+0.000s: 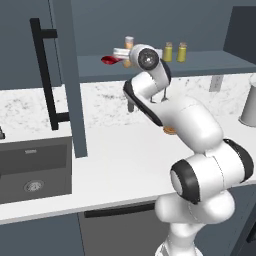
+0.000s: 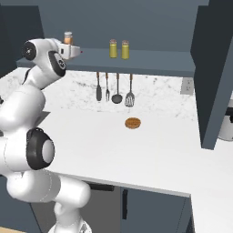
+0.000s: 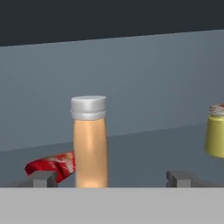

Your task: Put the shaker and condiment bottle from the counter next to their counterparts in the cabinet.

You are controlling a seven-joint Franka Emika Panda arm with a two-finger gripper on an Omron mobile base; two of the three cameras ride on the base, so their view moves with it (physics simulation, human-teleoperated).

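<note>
While the arm reaches up to the cabinet [image 1: 150,30] shelf, the left base view shows the bottle [image 1: 129,46] standing beside the red item [image 1: 109,60], with two shakers [image 1: 175,52] side by side further right; a small round brown thing [image 1: 169,131] lies on the worktop [image 1: 125,160].

From the right base view, the bottle [image 2: 68,38] stands just behind the hand at the shelf's left end, the shakers [image 2: 118,48] together near mid-shelf, utensils [image 2: 113,88] hanging below.

Seen from the hand, the fingers [image 3: 113,178] stand wide apart, holding nothing; the bottle [image 3: 89,142] stands upright between them, left of centre, red item [image 3: 50,165] to its left, one shaker [image 3: 215,131] at the right edge.
</note>
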